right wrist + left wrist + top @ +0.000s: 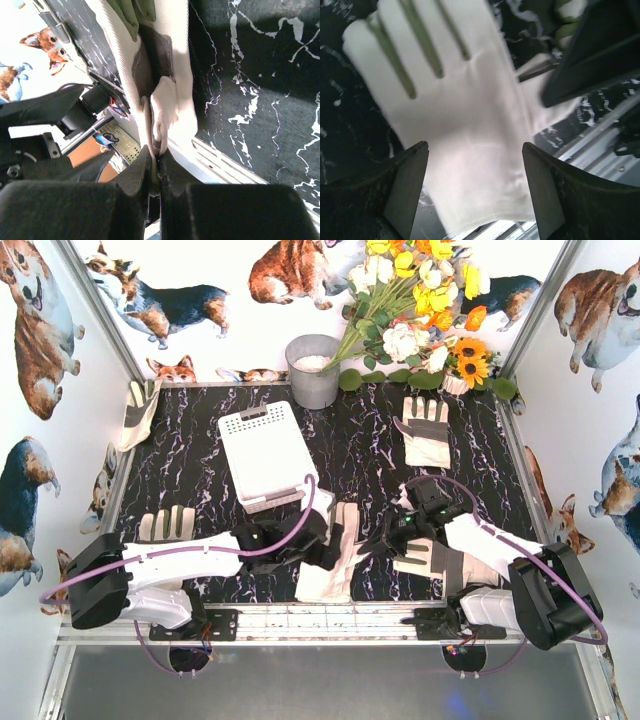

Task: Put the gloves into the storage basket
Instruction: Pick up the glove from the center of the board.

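The white slotted storage basket (265, 452) stands at mid-table. My left gripper (338, 545) is open and hovers over a cream-white glove (335, 565) lying flat near the front rail. In the left wrist view this glove (465, 110) lies between the spread fingers (407, 185), and the gripper (475, 170) holds nothing. My right gripper (398, 530) is shut on the edge of the same glove (432, 562) with grey patches. In the right wrist view this glove (170, 100) is pinched at the gripper's (156, 160) tips. More gloves lie at the back right (425, 430), front left (165, 525) and left wall (135, 410).
A grey metal bucket (313, 370) stands at the back behind the basket, with a bunch of flowers (420, 310) to its right. A metal rail (330, 620) runs along the front edge. Printed walls close in both sides.
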